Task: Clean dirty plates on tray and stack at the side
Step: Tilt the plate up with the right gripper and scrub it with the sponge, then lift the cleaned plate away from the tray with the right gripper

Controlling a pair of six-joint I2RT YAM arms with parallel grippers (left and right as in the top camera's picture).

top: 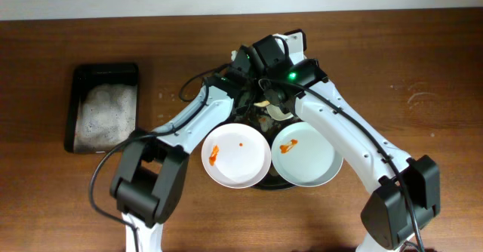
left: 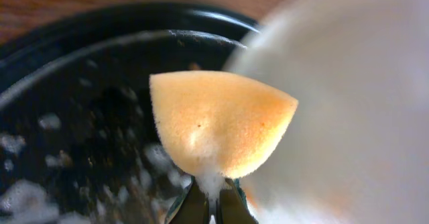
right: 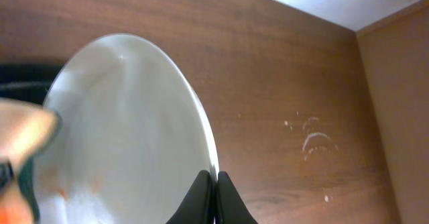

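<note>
Nearest the robot's side, two white plates sit side by side on the dark round tray (top: 266,185). The left plate (top: 236,155) has orange smears on it. The right plate (top: 306,154) has a smaller orange spot, and their rims look like they touch or overlap a bit in the middle.

Just past those, both arms meet over the tray's far half. The left gripper (left: 213,207) is clenched on the bottom of a yellow-orange sponge (left: 218,127), which is foamy at the pinch point. There are specks of suds on the black tray floor below it. The right gripper (right: 216,200) is pinched tight on the rim of a third plate (right: 127,137), held tilted up on edge off the tray. The sponge is right at that plate's face, though I can't tell if it's actually touching. There's a faint orange trace low on the plate.

Off to the left, well apart from the tray, there's a black rectangular bin (top: 106,75) with white foamy stuff in it. Farther right, the wooden table (top: 423,63) has a few white marks (right: 315,140).
</note>
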